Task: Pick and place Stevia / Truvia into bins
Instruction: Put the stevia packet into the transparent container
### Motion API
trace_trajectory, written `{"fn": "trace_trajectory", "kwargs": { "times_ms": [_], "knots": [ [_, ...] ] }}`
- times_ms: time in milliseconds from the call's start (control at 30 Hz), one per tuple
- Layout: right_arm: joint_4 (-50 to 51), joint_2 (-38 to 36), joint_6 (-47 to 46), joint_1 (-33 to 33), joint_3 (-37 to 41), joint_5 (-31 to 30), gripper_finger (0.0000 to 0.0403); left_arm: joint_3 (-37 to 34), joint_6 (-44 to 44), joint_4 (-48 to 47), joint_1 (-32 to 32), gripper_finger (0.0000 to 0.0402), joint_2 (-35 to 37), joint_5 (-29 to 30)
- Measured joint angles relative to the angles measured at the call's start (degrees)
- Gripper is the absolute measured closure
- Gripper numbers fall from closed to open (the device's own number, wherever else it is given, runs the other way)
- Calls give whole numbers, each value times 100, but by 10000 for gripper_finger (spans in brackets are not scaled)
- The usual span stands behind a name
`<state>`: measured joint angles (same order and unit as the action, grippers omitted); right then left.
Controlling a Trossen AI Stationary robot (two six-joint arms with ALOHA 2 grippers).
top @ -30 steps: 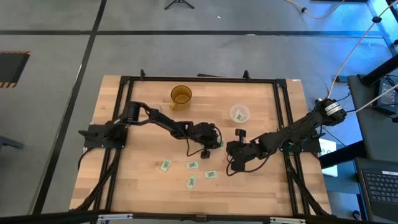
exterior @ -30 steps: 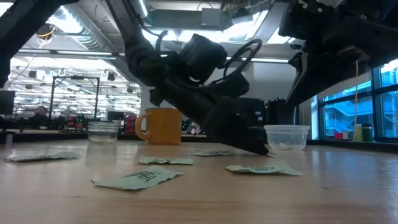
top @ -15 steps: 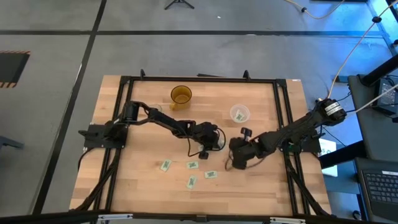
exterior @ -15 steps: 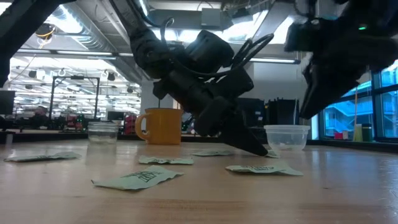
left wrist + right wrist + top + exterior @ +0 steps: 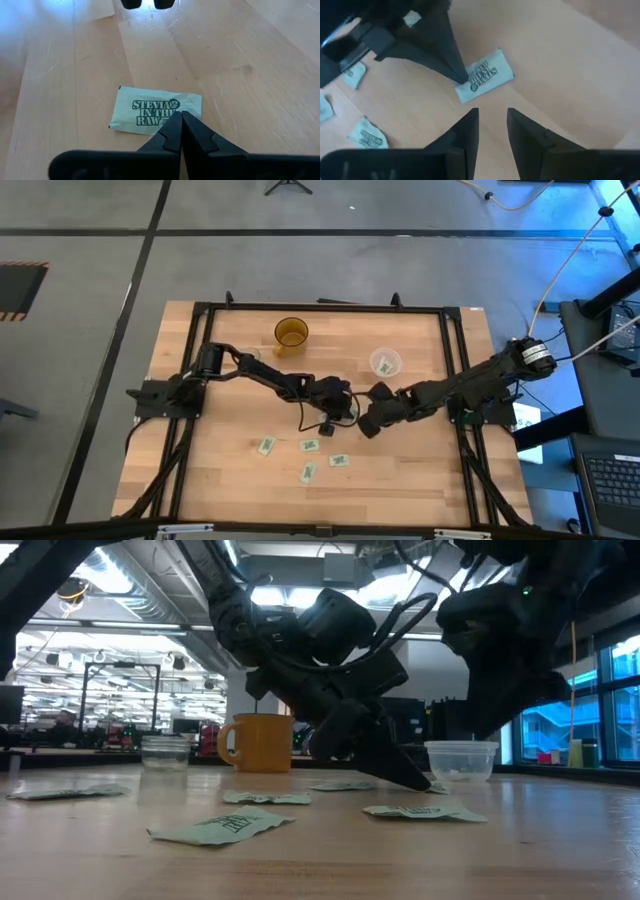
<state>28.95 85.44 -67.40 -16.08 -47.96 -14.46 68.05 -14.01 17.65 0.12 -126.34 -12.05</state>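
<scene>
On a pale wooden table (image 5: 230, 480) framed by black rails, two dark robot arms meet near the middle. The left gripper (image 5: 180, 120) has its two fingers pressed together into a single point, tips down on the edge of a Stevia In The Raw packet (image 5: 150, 110) that lies flat on the wood; from above, that gripper (image 5: 352, 412) sits just left of the table's centre. Whether it has truly pinched the packet or only presses on its edge cannot be told. From table level the same gripper (image 5: 415, 778) slants down to the surface just before the wide clear cup (image 5: 461, 760).

Toward the near edge, four more packets lie loose and apart: one at the left (image 5: 266, 446), one beside it (image 5: 310, 445), one nearer still (image 5: 308, 472) and one to the right (image 5: 339, 460).

On the far side stand an amber-brown mug (image 5: 291, 333) and, to its right, the wide clear cup (image 5: 385, 362), which shows something pale inside. A smaller glass-like cup (image 5: 166, 751) shows fully only from table level, left of the mug (image 5: 258, 742).

The right gripper (image 5: 492, 125) hangs above the table with its fingers slightly parted and nothing between them, looking down on the same pressed packet (image 5: 484, 75); from above it (image 5: 370, 418) sits just right of the left one.
</scene>
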Motion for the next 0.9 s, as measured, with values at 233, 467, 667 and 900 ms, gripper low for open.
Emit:
{"fn": "trace_trajectory", "kwargs": {
  "times_ms": [233, 467, 667, 900],
  "knots": [
    [-533, -17, -1064, 100, 603, 307, 298, 0, -30, 0, -57, 400, 0, 7],
    [-2830, -26, -1333, 246, 1384, 363, 298, -7, -134, 20, -90, 400, 0, -4],
    [-3082, -26, -1709, 383, 1844, 349, 298, -7, -137, 18, -93, 399, -6, -294],
    [-3576, -39, -1958, 395, 2200, 333, 298, -11, -225, 20, -120, 399, -7, -319]
  ]
}}
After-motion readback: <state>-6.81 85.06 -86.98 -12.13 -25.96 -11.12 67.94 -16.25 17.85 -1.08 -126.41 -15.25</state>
